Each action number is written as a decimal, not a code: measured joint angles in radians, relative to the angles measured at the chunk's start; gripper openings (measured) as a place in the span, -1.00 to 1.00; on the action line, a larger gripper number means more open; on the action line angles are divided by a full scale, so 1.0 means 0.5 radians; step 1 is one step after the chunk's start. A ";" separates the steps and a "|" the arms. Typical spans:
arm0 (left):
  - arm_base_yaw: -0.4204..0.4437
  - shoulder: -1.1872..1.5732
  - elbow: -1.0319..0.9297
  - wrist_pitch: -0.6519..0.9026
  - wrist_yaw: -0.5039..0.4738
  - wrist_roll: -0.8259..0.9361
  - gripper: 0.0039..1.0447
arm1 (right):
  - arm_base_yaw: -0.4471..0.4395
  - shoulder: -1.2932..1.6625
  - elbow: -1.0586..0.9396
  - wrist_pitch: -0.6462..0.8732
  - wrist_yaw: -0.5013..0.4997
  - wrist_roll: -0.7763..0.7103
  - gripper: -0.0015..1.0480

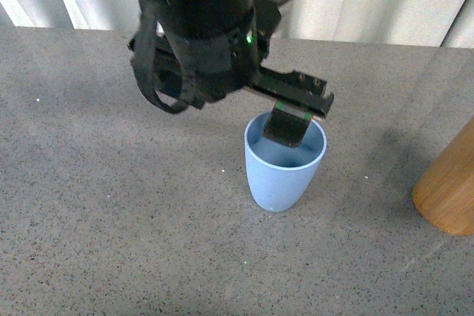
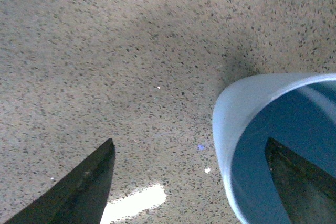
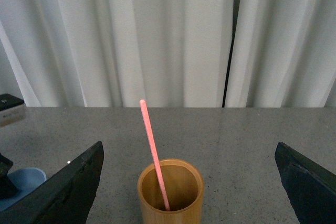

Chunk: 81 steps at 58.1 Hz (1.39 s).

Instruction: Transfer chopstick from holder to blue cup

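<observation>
The pale blue cup stands upright mid-table. My left gripper is open and straddles the cup's wall. One dark finger reaches down inside the cup and the other finger hangs outside over the table. The light-brown wooden holder stands ahead of my open right gripper, in line with the gap between its fingers and apart from both. One salmon-pink chopstick leans inside the holder, its top well above the rim. Only the holder's side shows at the front view's right edge.
A grey speckled table carries everything. White curtains hang behind its far edge. The left arm's black body rises above and behind the cup. The cup's rim also shows in a corner of the right wrist view.
</observation>
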 joint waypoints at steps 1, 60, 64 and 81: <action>0.007 -0.014 0.000 -0.001 0.002 -0.001 0.84 | 0.000 0.000 0.000 0.000 0.000 0.000 0.81; 0.582 -1.241 -1.591 2.375 -0.265 0.115 0.22 | 0.000 0.000 0.000 0.000 0.000 0.001 0.81; 0.649 -1.367 -1.757 2.596 -0.219 0.114 -0.02 | 0.000 0.000 0.000 0.000 0.000 0.001 0.81; 0.858 -1.848 -2.291 2.662 -0.014 0.112 -0.94 | 0.000 0.000 0.000 0.000 0.000 0.000 0.81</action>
